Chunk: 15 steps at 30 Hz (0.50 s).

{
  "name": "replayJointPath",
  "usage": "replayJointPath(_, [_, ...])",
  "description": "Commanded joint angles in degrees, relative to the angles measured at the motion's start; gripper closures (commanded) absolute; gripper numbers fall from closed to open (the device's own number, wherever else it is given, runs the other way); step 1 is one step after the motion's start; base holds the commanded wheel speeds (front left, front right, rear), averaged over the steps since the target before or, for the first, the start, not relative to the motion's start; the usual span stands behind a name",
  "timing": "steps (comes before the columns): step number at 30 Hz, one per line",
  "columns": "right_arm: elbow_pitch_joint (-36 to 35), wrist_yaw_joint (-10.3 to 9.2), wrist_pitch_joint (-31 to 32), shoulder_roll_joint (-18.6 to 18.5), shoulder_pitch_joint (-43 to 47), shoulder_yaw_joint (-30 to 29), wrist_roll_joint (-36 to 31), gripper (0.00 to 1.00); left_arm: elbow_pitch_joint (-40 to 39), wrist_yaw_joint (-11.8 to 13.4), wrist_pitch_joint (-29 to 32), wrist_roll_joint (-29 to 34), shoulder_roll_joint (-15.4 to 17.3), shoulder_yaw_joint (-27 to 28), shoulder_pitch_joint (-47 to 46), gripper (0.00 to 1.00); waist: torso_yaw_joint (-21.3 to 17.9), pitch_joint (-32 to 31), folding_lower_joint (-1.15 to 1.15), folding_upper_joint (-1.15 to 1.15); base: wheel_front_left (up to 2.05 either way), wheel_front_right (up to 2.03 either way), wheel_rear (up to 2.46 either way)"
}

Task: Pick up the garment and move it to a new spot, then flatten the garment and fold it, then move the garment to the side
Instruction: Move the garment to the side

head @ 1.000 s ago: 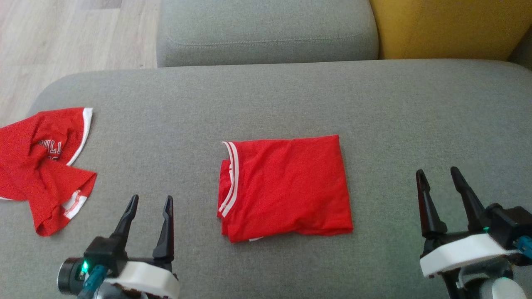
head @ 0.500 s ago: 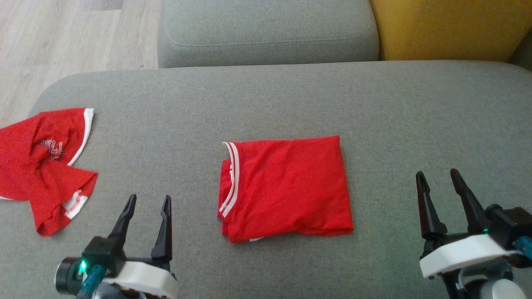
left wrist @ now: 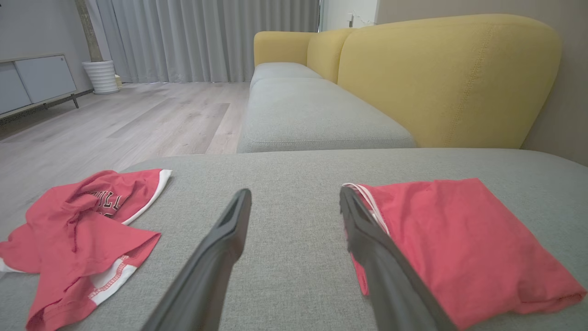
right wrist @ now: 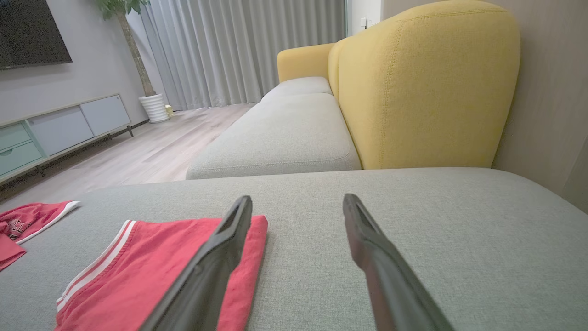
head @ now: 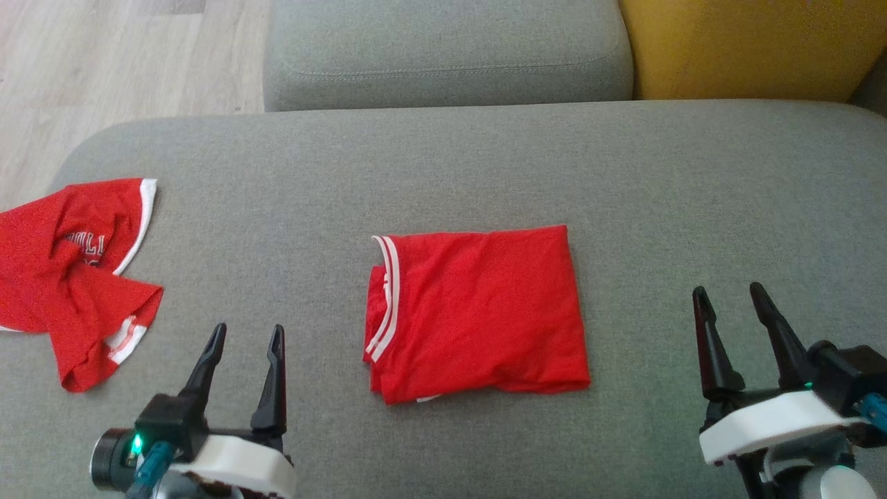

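A folded red garment with white stripes on its left edge lies flat in the middle of the grey cushion. It also shows at the right of the left wrist view and at the lower left of the right wrist view. My left gripper hovers open to the garment's lower left, holding nothing. My right gripper stands open to its right, also holding nothing. Neither gripper touches the cloth.
A second, crumpled red garment with white trim and lettering lies at the cushion's left edge. Behind are another grey seat cushion and a yellow sofa back. Wooden floor lies beyond the left edge.
My left gripper has not moved. The right gripper and both garments have stayed put.
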Motion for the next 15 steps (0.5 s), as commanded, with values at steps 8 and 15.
replayJointPath(8, [-2.0,-0.05,0.3,-0.3,-1.2,0.8,-0.6,0.00,-2.3,0.5,0.0,-0.4,1.3,1.7,-3.7,0.00,0.6,0.4,0.00,0.00,0.00,0.00,0.00])
replayJointPath(15, [1.8,-0.05,1.6,-0.8,-3.5,0.6,-0.4,0.00,-3.1,0.1,-0.5,-0.4,0.4,0.9,-6.8,0.00,3.8,3.5,0.00,0.00,0.00,0.00,0.00])
